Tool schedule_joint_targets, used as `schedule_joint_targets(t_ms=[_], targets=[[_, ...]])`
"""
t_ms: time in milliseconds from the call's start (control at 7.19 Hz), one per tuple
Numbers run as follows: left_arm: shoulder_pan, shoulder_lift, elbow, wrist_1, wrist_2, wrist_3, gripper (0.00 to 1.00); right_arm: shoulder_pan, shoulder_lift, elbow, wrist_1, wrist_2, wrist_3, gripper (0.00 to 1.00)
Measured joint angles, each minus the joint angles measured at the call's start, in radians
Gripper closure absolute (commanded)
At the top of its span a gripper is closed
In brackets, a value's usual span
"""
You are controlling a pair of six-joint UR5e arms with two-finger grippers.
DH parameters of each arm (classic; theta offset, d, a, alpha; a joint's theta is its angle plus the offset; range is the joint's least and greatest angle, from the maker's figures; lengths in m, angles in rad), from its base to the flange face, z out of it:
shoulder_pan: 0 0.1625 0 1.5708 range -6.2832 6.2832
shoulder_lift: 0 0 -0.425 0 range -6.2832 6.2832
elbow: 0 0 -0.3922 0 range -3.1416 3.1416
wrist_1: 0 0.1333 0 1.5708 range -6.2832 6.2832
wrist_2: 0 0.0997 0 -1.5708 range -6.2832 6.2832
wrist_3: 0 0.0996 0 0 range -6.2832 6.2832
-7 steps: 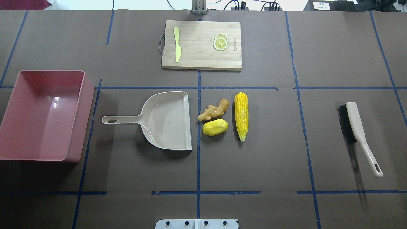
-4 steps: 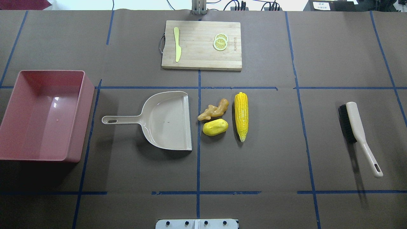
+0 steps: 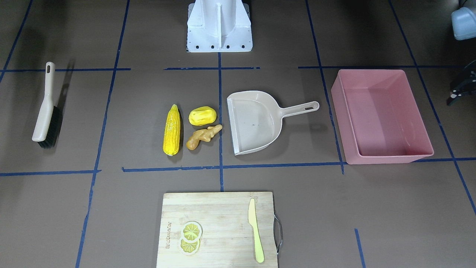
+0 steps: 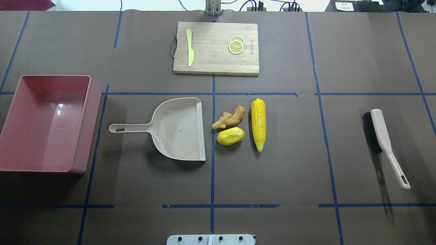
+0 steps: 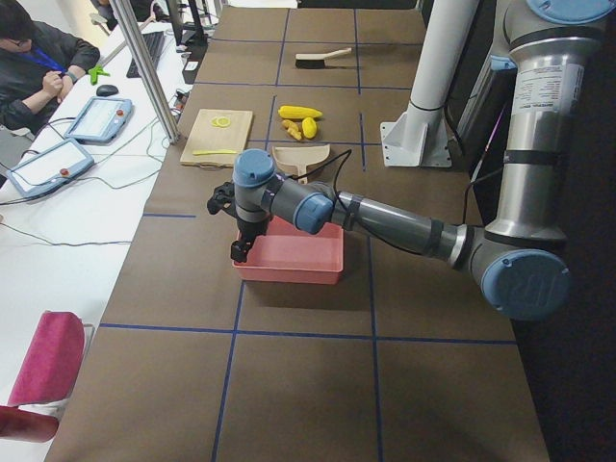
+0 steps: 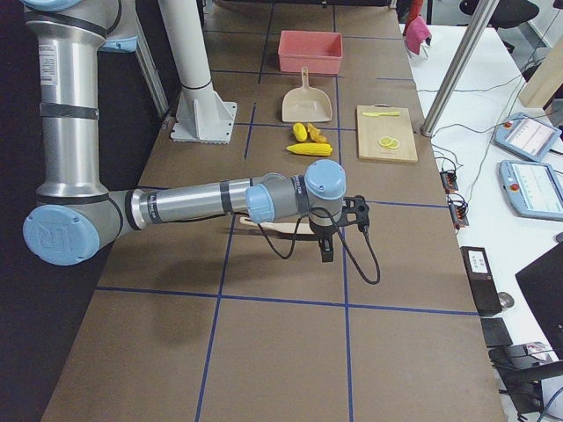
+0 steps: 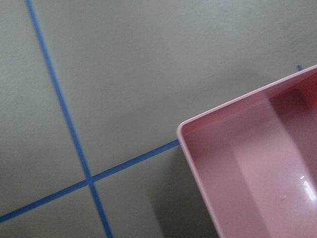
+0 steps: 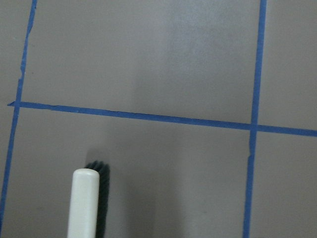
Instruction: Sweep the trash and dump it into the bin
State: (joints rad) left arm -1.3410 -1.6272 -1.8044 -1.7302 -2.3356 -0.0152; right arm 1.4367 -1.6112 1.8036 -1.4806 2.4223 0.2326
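The trash lies at the table's middle: a long yellow corn cob, a yellow potato-like lump and a tan ginger root. The beige dustpan lies just left of them, mouth toward them. The empty pink bin stands at the far left. The brush lies at the far right. My left gripper hangs over the bin's outer end; the left wrist view shows a bin corner. My right gripper hovers over the brush. I cannot tell whether either is open or shut.
A wooden cutting board sits at the far middle with a pale yellow-green knife and lemon slices on it. The robot's base plate is at the near edge. Blue tape lines cross the brown table.
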Motion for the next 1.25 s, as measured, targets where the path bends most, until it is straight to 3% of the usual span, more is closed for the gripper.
schedule_joint_targets(t_ms=[417,974,1252], targets=[[0.056,-0.052,-0.060,0.061,-0.001,-0.003,0.00,-0.108,-0.012,0.092,0.011,0.003,0.275,0.00],[0.111,-0.065,-0.097,0.063,-0.001,-0.008,0.00,-0.319,-0.162,0.108,0.340,-0.090,0.550,0.01],[0.124,-0.068,-0.103,0.062,0.000,-0.011,0.00,-0.416,-0.181,0.114,0.374,-0.121,0.620,0.01]])
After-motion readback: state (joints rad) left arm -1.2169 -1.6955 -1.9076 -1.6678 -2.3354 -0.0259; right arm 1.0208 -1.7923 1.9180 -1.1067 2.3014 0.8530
